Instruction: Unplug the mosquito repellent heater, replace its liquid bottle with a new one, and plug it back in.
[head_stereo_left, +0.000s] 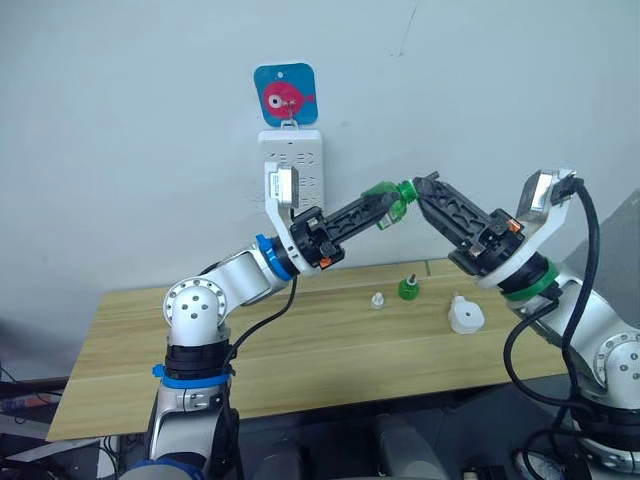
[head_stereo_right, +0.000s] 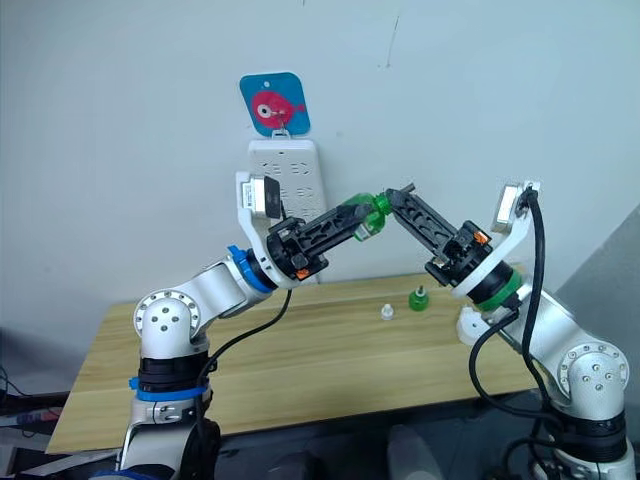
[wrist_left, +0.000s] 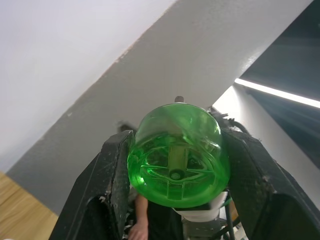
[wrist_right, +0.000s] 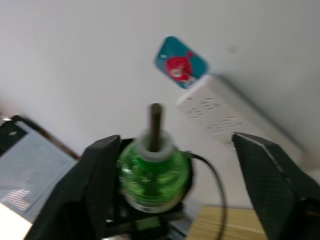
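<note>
Silver arms are showing round screw-studded joints. The left arm (head_stereo_left: 235, 280) is wearing blue rings, the right arm (head_stereo_left: 590, 330) green ones. Black cables are looping beside both. Black ribbed jaws are carrying small orange marks; white brackets are topping each wrist.

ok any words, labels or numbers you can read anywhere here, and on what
No readable text in any view.
Blue card above the power strip: a pink fish picture, no words.
Green bottle in the left gripper: no label showing.
White heater on the table: no markings legible.
</note>
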